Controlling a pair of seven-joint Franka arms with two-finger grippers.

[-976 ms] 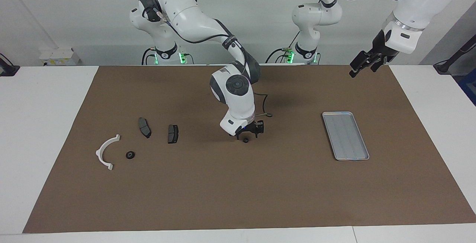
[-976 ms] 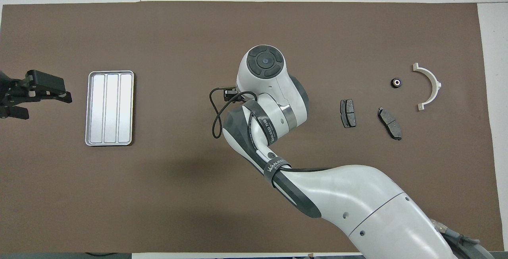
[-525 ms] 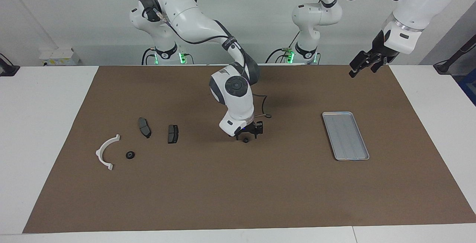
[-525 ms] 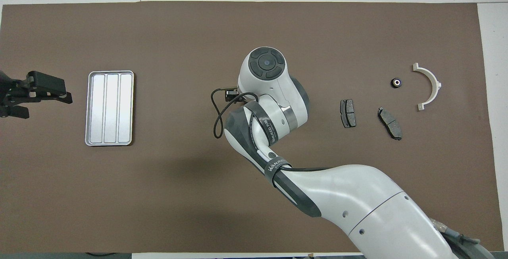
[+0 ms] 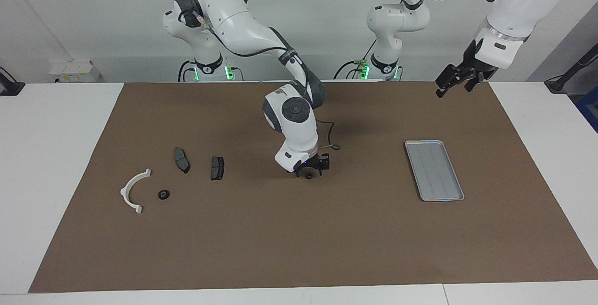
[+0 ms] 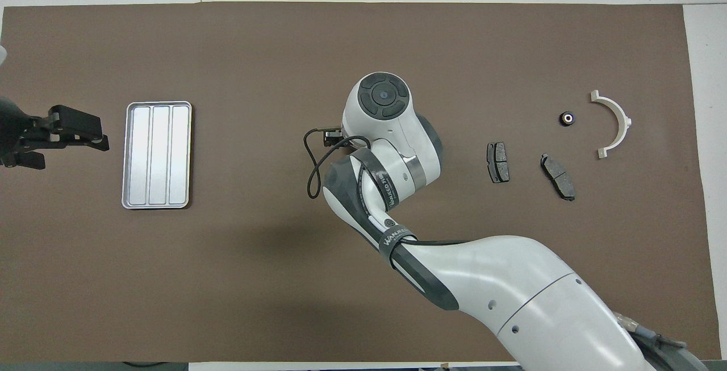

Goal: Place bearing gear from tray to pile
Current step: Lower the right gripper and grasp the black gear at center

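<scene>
A small black bearing gear [image 5: 309, 175] lies on the brown mat near the table's middle. My right gripper [image 5: 310, 170] stands low over it, open, with a finger on each side. In the overhead view the right wrist hides both. The silver-grey tray [image 5: 434, 169] lies toward the left arm's end and holds nothing; it also shows in the overhead view [image 6: 156, 155]. The pile lies toward the right arm's end: a white arc bracket [image 5: 125, 189], two dark brake pads [image 5: 181, 160] [image 5: 217, 167] and another bearing gear [image 5: 163, 194]. My left gripper [image 5: 444, 88] waits in the air over the mat's edge, beside the tray.
The brown mat [image 5: 299, 239] covers most of the white table. A black cable loop [image 6: 309, 172] hangs beside the right wrist. In the overhead view the left gripper [image 6: 85, 135] is beside the tray, at the mat's end.
My right gripper has moved down slightly while the bearing gear under it stayed in place. My left gripper has moved a little.
</scene>
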